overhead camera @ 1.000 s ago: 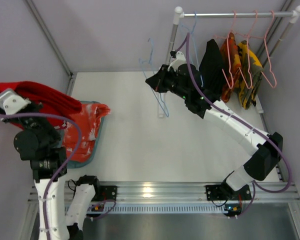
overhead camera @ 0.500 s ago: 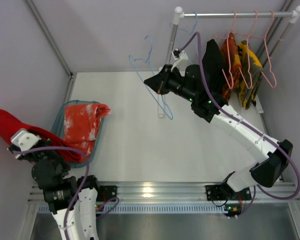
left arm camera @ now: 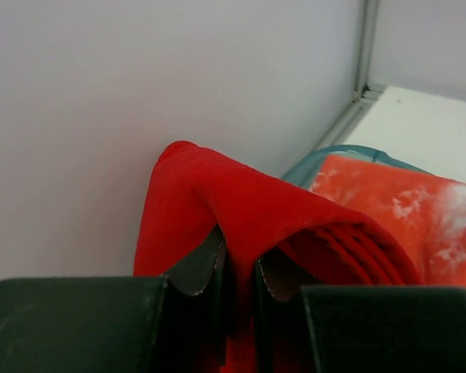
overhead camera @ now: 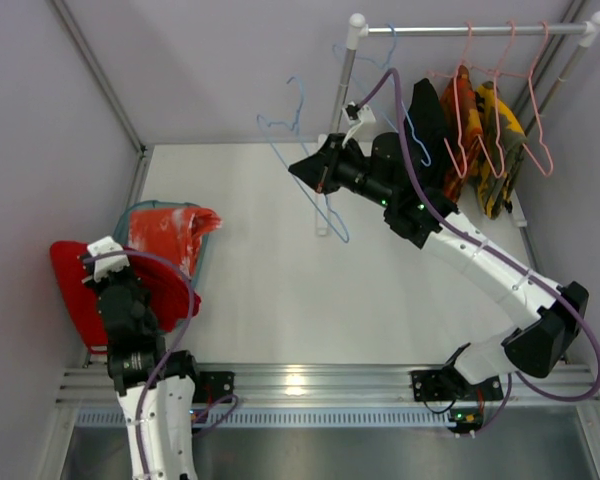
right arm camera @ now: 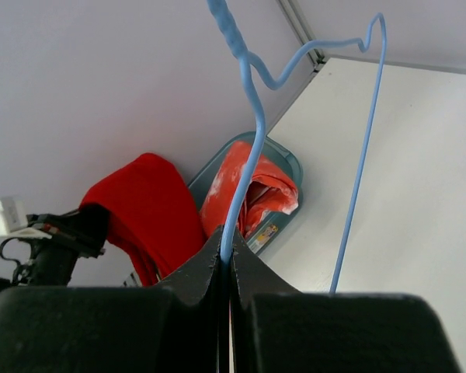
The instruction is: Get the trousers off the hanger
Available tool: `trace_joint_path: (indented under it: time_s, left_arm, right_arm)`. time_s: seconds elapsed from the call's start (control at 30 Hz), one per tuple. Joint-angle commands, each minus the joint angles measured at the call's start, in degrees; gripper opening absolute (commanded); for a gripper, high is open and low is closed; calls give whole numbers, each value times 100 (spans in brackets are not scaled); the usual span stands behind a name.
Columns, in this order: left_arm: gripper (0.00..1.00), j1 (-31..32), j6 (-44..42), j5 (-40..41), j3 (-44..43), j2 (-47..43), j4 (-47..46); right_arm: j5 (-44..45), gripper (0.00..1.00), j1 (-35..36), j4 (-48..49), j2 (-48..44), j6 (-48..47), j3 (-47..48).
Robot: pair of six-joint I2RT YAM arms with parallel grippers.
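My left gripper (overhead camera: 92,258) (left arm camera: 239,268) is shut on the plain bright red trousers (overhead camera: 75,295) (left arm camera: 217,194), held at the table's left edge beside the teal bin (overhead camera: 202,245). The orange-red trousers with whitish blotches (overhead camera: 170,232) (left arm camera: 404,210) (right arm camera: 245,186) lie in that bin. My right gripper (overhead camera: 315,172) (right arm camera: 226,260) is shut on a bare blue wire hanger (overhead camera: 315,195) (right arm camera: 252,132), held in the air left of the rack. The red trousers also show in the right wrist view (right arm camera: 151,214).
A clothes rack (overhead camera: 460,30) stands at the back right with pink hangers (overhead camera: 500,90) carrying a black garment (overhead camera: 425,125) and yellow-and-orange garments (overhead camera: 485,130). A rack post (overhead camera: 342,100) stands behind the right gripper. Walls close in on the left and back.
My left arm has swung down and rightward with the red trousers, from high at the far left to beside the bin. My right gripper raised the blue hanger slightly, then held.
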State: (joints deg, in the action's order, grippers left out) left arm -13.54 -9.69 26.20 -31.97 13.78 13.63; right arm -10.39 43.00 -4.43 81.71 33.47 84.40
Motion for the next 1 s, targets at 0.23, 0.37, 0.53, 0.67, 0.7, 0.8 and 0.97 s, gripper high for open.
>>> trace_joint_path:
  time_s: [0.23, 0.37, 0.53, 0.67, 0.7, 0.8, 0.97]
  left_arm:
    - [0, -35, 406, -2072, -239, 2730, -2672]
    - [0, -35, 740, -2837, -661, 3893, -2514]
    - [7, -35, 943, -2936, -899, 5158, -2339]
    - [35, -35, 1135, -3181, -847, 5267, -2207]
    - [41, -35, 1171, -3400, -864, 5214, -2120]
    - [64, -35, 1251, -3761, -1074, 4811, -1576]
    - [78, -35, 1382, -3877, -1830, 3949, -64]
  right_arm:
    - [37, 0, -64, 21, -393, -254, 173]
    - [72, 0, -90, -32, -472, -262, 112]
    - [81, 0, -108, -76, -595, -324, 94]
    - [72, 0, -108, -94, -727, -429, 68]
    - [72, 0, -108, -102, -744, -447, 59]
    - [81, 0, -108, -111, -841, -535, 33]
    - [90, 0, -108, -111, -1025, -623, -55]
